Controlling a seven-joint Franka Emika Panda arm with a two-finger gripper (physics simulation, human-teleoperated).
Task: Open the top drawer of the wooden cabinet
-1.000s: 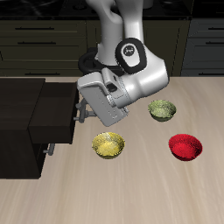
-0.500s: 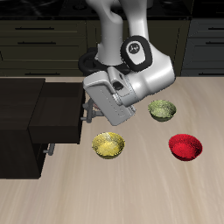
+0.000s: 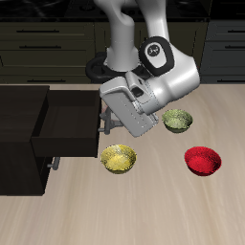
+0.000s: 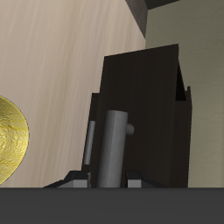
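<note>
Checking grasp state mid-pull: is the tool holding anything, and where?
The tool is at the top drawer front, on the grey bar handle. The drawer stands pulled out of the wooden cabinet; actual finger closure isn't visible.

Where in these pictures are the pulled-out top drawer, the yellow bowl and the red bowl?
top drawer [image 3: 69, 117], exterior view, on its open inside floor.
yellow bowl [image 3: 119, 158], exterior view, on its middle.
red bowl [image 3: 202, 160], exterior view, on its middle.
</note>
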